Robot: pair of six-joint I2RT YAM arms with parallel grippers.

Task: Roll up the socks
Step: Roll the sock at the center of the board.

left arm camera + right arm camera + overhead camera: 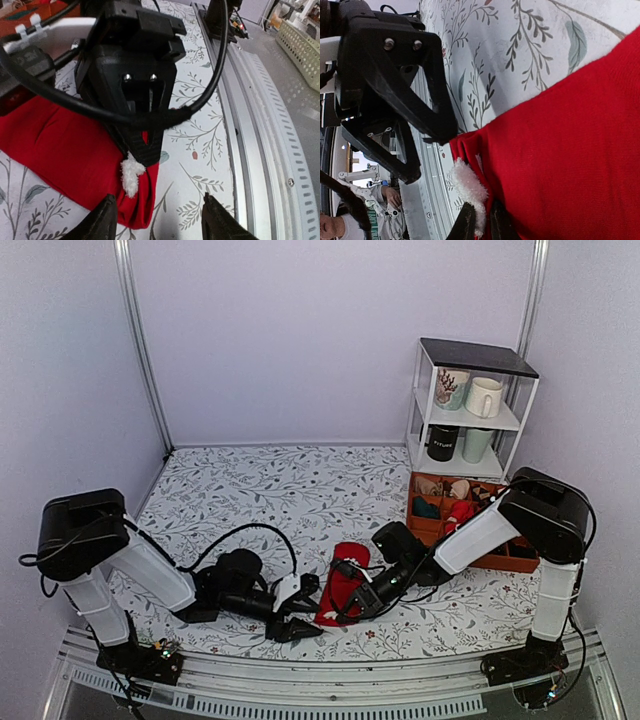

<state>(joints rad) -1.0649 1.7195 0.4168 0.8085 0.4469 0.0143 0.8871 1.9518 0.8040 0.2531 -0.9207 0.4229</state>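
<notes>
The plain red socks (343, 578) lie flat on the leaf-patterned table between the two arms, with a small white fluffy mark (131, 175) at the near end. My right gripper (352, 606) is shut on that near end; in the right wrist view its fingertips (482, 226) pinch the red fabric (570, 150) beside the white tuft (470, 187). My left gripper (297, 616) is open and empty, just left of the socks' near end. In the left wrist view its fingertips (160, 220) stand wide apart, one over the red fabric (65, 150), one over bare table.
A white shelf (470, 405) with mugs stands at the back right. An orange box (478, 558) holding other sock bundles sits in front of it. The metal front rail (330, 680) runs along the near table edge, close to both grippers.
</notes>
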